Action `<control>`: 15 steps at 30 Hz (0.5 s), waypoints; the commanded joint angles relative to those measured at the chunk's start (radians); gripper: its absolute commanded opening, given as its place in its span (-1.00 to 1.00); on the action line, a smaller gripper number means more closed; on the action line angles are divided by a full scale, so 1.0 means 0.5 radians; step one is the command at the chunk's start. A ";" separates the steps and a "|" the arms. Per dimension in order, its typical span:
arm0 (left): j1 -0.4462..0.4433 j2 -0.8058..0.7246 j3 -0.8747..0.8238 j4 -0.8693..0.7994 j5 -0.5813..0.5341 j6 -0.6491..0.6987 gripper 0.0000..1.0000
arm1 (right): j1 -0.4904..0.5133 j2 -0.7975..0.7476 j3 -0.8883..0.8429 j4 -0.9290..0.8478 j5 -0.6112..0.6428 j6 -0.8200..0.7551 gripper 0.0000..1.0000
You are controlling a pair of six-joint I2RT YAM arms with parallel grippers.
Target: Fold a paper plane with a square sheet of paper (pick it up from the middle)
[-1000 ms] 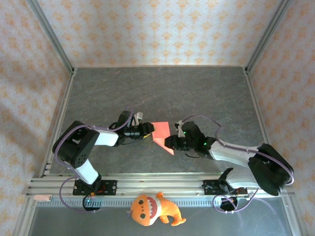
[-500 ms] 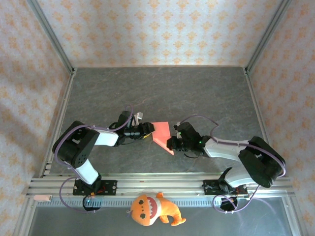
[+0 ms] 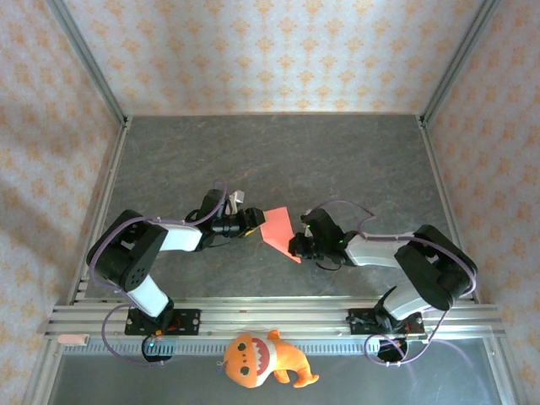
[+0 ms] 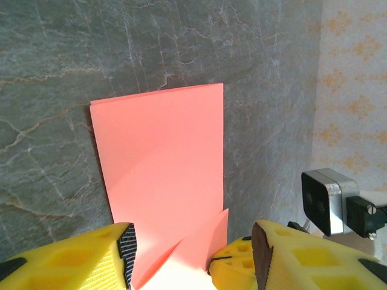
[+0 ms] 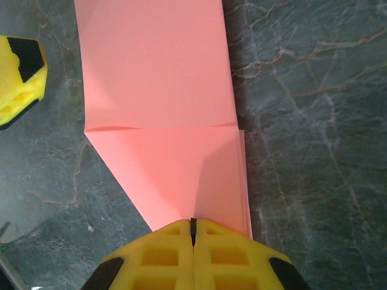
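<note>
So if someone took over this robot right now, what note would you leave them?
Left gripper: open, straddling the edge of the square sheet of paper.
Right gripper: shut, tips at the sheet's pointed end; pinching or only pressing, I cannot tell.
Sheet: flat on the table between the arms, partly folded, one end slanted to a point.
Left to do: the other folds; no plane yet.

Bright, even light is filling every view.
Light is falling from overhead onto the bench [image 3: 278, 160], and the arms are throwing only faint, soft shadows close beside them. In the right wrist view the square sheet of paper [image 5: 160, 90] is laying a narrow dark band along its 3 o'clock edge, while the right claw [image 5: 193, 225] at 6 o'clock is blurring slightly.
</note>
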 commanded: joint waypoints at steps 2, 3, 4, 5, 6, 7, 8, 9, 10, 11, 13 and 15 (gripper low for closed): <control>-0.023 -0.020 0.027 -0.011 -0.054 0.024 0.08 | -0.054 0.061 -0.142 0.107 -0.060 0.068 -0.97; -0.023 -0.021 0.027 -0.019 -0.065 0.021 0.08 | -0.066 0.066 -0.163 0.132 -0.080 0.082 -0.97; -0.022 -0.024 0.028 -0.025 -0.080 0.017 0.10 | -0.080 0.063 -0.178 0.160 -0.111 0.093 -0.97; -0.021 -0.029 0.026 -0.031 -0.086 0.016 0.12 | -0.088 0.059 -0.184 0.178 -0.140 0.100 -0.96; -0.021 -0.036 0.021 -0.030 -0.096 0.013 0.13 | -0.093 0.045 -0.185 0.197 -0.172 0.107 -0.93; -0.021 -0.042 0.022 -0.033 -0.101 0.011 0.13 | -0.096 0.028 -0.182 0.219 -0.200 0.117 -0.88; -0.022 -0.046 0.022 -0.036 -0.106 0.011 0.14 | -0.096 -0.002 -0.173 0.230 -0.224 0.120 -0.83; -0.023 -0.050 0.022 -0.043 -0.109 0.012 0.14 | -0.096 -0.041 -0.158 0.238 -0.253 0.123 -0.76; -0.022 -0.056 0.021 -0.048 -0.115 0.010 0.14 | -0.096 -0.091 -0.141 0.239 -0.264 0.124 -0.72; -0.021 -0.061 0.019 -0.049 -0.121 0.012 0.15 | -0.095 -0.132 -0.126 0.241 -0.272 0.119 -0.67; -0.022 -0.072 0.014 -0.058 -0.141 0.008 0.16 | -0.096 -0.246 -0.092 0.222 -0.259 0.094 -0.54; -0.023 -0.075 0.015 -0.059 -0.144 0.002 0.17 | -0.106 -0.331 -0.072 0.160 -0.175 0.055 -0.47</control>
